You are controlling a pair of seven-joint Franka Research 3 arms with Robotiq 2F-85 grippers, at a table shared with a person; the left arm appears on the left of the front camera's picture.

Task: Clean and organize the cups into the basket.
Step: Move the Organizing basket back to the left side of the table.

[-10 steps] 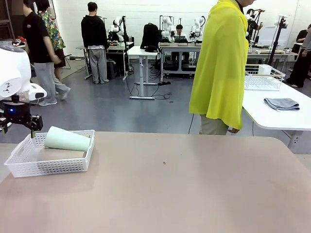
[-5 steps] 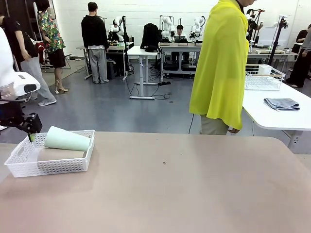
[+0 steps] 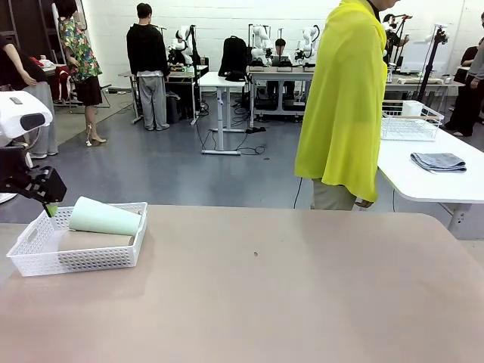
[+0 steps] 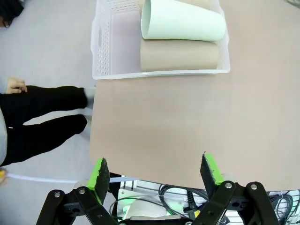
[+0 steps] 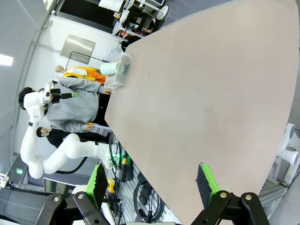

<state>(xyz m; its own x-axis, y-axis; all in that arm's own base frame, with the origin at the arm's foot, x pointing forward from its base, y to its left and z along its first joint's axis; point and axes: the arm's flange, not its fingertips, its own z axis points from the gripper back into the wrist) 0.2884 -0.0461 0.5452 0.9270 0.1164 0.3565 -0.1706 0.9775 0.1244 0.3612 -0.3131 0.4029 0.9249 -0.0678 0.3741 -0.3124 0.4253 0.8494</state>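
- Jaws: left gripper (image 4: pixel 154 171) spread wide, nothing between the pads; right gripper (image 5: pixel 151 180) likewise spread and empty, over the bare table (image 3: pixel 302 287).
- Change: over the last second the left gripper (image 3: pixel 47 198) has lifted and drawn back from the basket's (image 3: pixel 30 261) outer end; it now hangs clear of the rim.
- Cups: mint green cup (image 3: pixel 104 217) lies on its side atop a taupe cup (image 4: pixel 180 55), both inside the basket (image 4: pixel 101 42); a further cup cannot be told.
- Meaning: placement looks finished; arm retreating.
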